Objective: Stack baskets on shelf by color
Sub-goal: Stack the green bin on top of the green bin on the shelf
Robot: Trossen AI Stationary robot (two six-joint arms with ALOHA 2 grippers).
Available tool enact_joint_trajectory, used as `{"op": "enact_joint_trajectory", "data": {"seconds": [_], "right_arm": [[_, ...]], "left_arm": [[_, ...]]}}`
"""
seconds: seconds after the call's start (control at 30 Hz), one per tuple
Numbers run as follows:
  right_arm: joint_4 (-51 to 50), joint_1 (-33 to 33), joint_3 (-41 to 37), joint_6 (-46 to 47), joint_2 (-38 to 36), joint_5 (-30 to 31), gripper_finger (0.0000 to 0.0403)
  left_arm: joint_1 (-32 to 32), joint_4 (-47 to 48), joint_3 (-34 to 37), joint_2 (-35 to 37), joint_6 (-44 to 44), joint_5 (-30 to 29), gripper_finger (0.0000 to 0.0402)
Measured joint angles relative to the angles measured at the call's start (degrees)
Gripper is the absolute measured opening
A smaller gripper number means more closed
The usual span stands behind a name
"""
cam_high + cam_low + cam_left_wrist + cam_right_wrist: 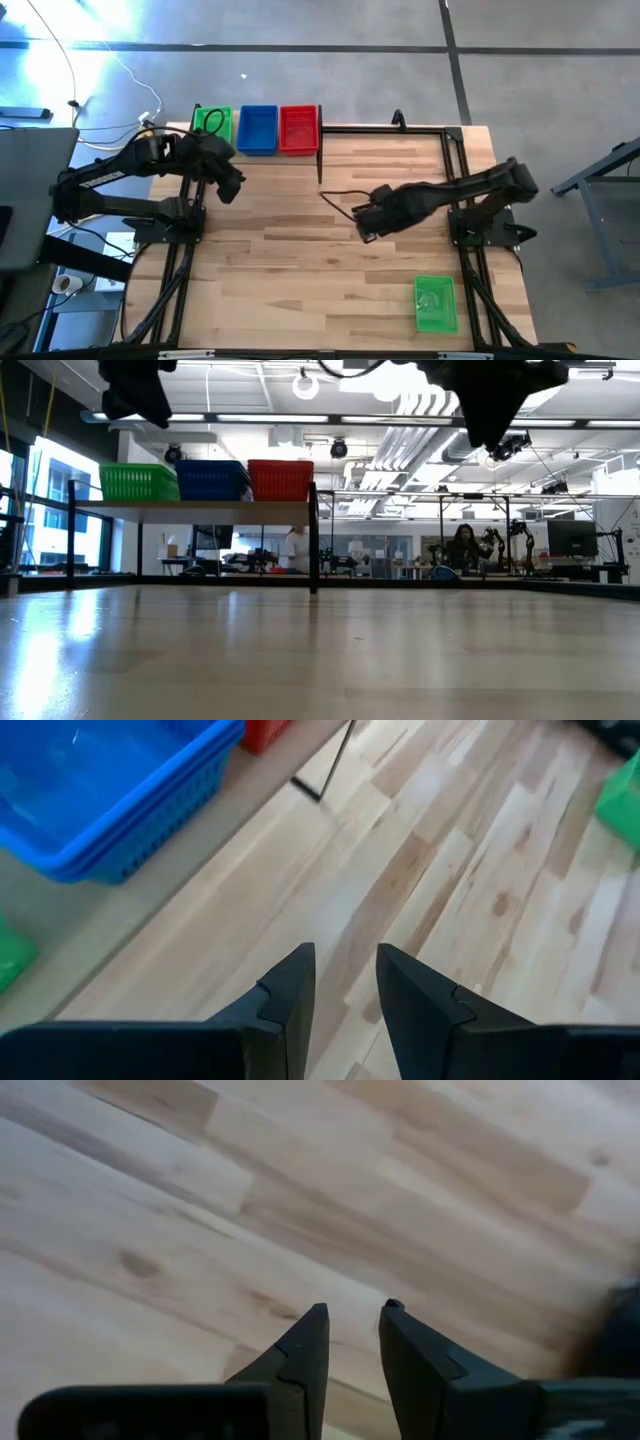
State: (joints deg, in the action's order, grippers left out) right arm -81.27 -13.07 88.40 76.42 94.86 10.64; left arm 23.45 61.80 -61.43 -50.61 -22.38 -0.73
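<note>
One green basket [435,304] sits alone, well away from the shelf [258,152]. It looks light, stiff plastic; take its rim. Both the left gripper [345,982] and right gripper [352,1340] hang empty, jaws slightly parted.

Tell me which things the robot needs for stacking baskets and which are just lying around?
Needed:
- green baskets, blue baskets and red baskets on the shelf
- lone green basket on the table

Just lying around:
- white cable on the floor
- black cable on the table
</note>
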Motion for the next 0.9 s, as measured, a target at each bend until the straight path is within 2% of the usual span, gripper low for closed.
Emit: {"op": "enact_joint_trajectory", "data": {"seconds": [0.17, 0.37, 0.63, 0.9], "right_arm": [[5.97, -3.36, -6.60, 7.33, -5.24, 0.28, 0.0077], [6.14, -8.34, -10.79, 15.66, -8.41, 0.15, 0.0077], [6.04, -15.40, -13.42, 20.16, -10.01, -2.95, 0.0077], [7.45, -23.53, -16.39, 28.69, -9.94, -5.40, 0.0077]], "left_arm": [[-1.40, -1.81, 0.00, 0.00, -3.20, -0.34, 0.0101], [-4.22, -1.77, 0.00, 0.00, -8.82, -2.95, 0.0101], [-8.70, -1.72, 0.00, -0.40, -14.95, -3.17, 0.0101], [-13.11, -1.69, -0.02, -1.06, -21.96, -4.33, 0.0101]]}}
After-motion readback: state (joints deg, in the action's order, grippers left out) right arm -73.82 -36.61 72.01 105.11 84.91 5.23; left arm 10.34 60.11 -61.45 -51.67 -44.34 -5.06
